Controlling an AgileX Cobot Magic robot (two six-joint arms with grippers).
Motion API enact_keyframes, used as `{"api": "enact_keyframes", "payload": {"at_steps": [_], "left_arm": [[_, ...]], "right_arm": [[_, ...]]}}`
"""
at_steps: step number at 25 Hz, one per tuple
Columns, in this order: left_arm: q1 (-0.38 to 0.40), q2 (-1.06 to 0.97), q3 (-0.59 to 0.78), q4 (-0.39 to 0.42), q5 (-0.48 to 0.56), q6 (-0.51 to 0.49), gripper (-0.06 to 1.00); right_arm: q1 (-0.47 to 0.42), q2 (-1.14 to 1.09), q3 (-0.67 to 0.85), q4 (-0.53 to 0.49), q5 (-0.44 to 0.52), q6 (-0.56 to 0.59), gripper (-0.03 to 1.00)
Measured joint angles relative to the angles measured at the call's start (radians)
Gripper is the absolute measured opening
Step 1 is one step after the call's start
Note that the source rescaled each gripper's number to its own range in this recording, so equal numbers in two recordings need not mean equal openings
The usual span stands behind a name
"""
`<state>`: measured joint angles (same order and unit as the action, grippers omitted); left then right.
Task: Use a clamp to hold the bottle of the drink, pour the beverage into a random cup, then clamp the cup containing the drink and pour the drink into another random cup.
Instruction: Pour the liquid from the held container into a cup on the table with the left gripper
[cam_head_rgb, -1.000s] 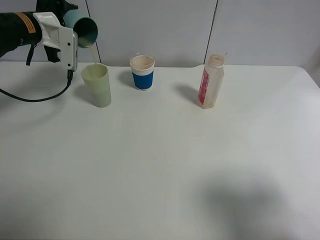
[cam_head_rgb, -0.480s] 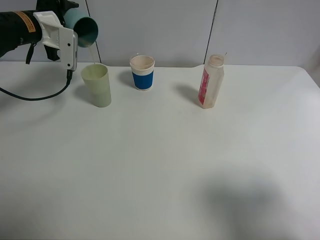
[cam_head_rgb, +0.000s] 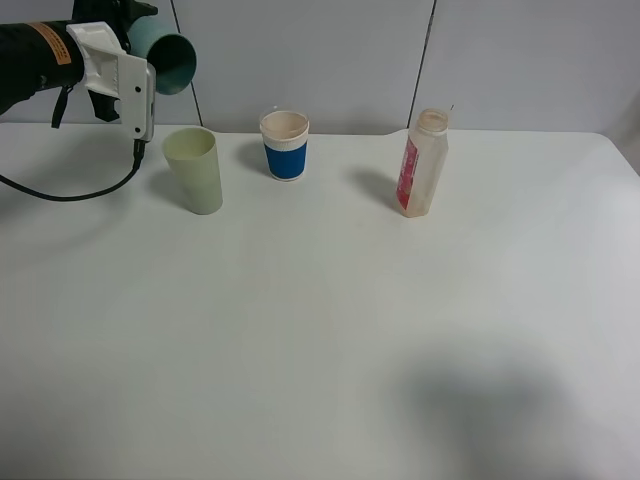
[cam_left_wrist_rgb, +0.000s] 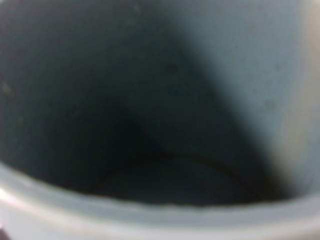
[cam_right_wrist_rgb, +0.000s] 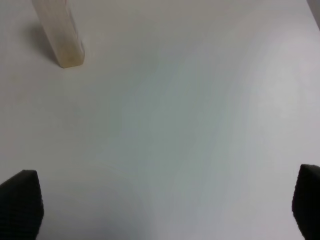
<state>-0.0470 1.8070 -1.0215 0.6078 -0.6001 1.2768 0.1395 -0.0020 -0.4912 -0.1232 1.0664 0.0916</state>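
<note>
We are holding the teal cup (cam_head_rgb: 165, 60) tipped on its side in our left claw (cam_head_rgb: 140, 45), clamped tight, its mouth hanging just above the pale green cup (cam_head_rgb: 195, 168) near the desk's (cam_head_rgb: 320, 340) far left edge. The blue-banded cup (cam_head_rgb: 285, 145) and the bottle (cam_head_rgb: 422, 165) are standing along the back — the whole front is lying open. Our right claw (cam_right_wrist_rgb: 160, 210) is hovering spread wide, gripping nothing.

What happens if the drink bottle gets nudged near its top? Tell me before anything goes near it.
The bottle is tall, narrow and uncapped, so a high nudge would probably tip it rather than slide it. It looks like thin, mostly empty plastic, so it is likely light and easy to knock over. The smooth white table may let it skid if pushed low.
</note>
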Motion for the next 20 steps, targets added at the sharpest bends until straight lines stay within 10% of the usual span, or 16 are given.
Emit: {"api": "enact_keyframes", "payload": {"at_steps": [20], "left_arm": [[0.0,0.0,0.0,-0.014,-0.003,-0.001,0.0]], "right_arm": [[0.0,0.0,0.0,0.0,0.0,0.0,1.0]]}}
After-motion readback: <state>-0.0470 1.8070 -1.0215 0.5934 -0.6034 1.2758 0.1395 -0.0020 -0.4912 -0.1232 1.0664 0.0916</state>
